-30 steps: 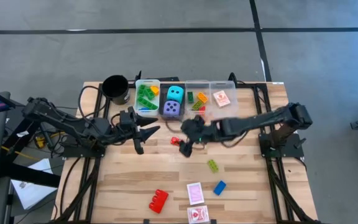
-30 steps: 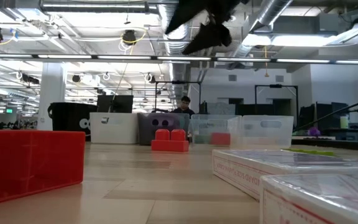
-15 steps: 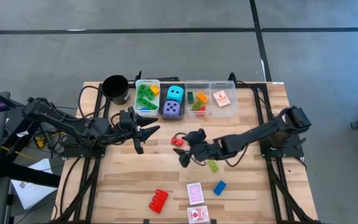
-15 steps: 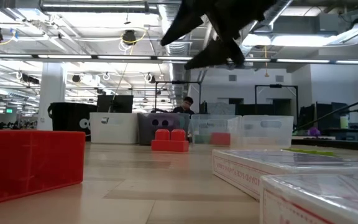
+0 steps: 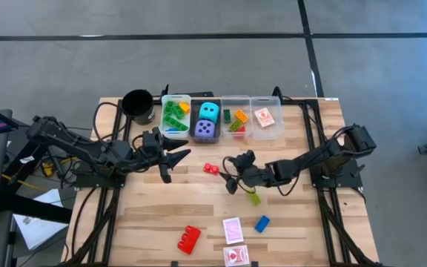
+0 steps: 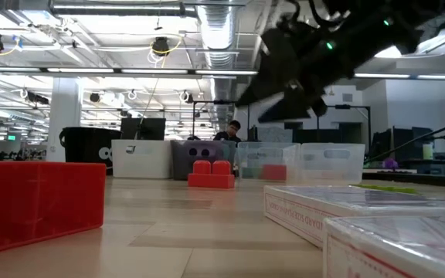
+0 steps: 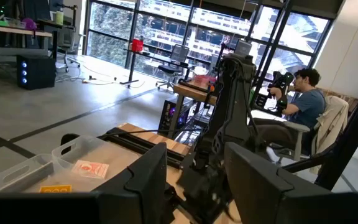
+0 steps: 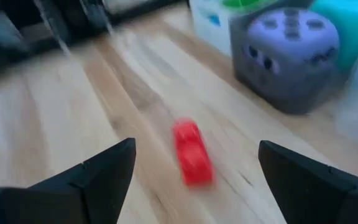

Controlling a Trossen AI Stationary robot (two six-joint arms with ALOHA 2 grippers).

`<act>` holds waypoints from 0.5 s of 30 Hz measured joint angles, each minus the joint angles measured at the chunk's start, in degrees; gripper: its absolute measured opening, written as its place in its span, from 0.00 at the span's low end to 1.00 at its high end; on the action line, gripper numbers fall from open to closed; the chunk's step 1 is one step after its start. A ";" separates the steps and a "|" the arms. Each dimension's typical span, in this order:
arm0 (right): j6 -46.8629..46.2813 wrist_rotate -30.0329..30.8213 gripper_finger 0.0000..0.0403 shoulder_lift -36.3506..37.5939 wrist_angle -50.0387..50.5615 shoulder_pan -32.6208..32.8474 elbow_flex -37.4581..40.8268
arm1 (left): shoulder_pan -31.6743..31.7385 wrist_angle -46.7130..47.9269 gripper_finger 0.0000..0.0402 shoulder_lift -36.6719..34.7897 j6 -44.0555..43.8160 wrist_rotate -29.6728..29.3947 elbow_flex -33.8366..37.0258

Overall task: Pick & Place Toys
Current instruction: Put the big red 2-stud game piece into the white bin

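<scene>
A small red brick [image 5: 211, 169] lies flat on the wooden table, in front of the bins; it also shows in the right wrist view [image 8: 191, 158] and the low view [image 6: 211, 176]. My right gripper [image 5: 230, 174] is open and empty, just right of it, above the table [image 6: 265, 85]. A green brick [image 5: 253, 197] lies partly under the right arm. A blue brick [image 5: 262, 223], a bigger red brick [image 5: 188, 238] and two red-white cards [image 5: 233, 230] lie near the front edge. My left gripper [image 5: 176, 165] is open and empty at centre left.
A row of clear bins [image 5: 175, 116] stands at the far edge, holding bricks, a cyan die [image 5: 209, 111], a purple die [image 5: 204, 130] and a card [image 5: 264, 116]. A black cup [image 5: 138, 105] stands left of them. A person sits beyond the table [image 7: 303, 99].
My right gripper has shifted only a little, still just beside the small red brick, and has come lower, staying open. The small red brick stays on the table.
</scene>
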State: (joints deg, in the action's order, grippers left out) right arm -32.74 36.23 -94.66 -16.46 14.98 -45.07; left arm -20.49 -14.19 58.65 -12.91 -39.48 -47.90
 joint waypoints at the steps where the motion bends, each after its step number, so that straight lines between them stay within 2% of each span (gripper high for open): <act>1: 0.88 0.04 0.83 -0.03 0.74 -0.22 0.47 | 0.00 0.02 0.38 0.00 0.00 -0.02 0.00; 9: 7.90 -1.98 0.83 -6.85 -13.35 -1.79 0.87 | 0.00 -0.25 0.38 0.00 -0.32 0.02 0.00; 15: 9.42 -4.81 0.83 -14.26 -20.45 -2.46 0.82 | 0.00 -0.16 0.38 0.00 -7.20 0.04 0.00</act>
State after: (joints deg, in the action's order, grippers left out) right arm -23.32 31.42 -108.92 -36.92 12.52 -44.25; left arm -20.49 -14.35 58.65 -20.11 -39.45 -47.90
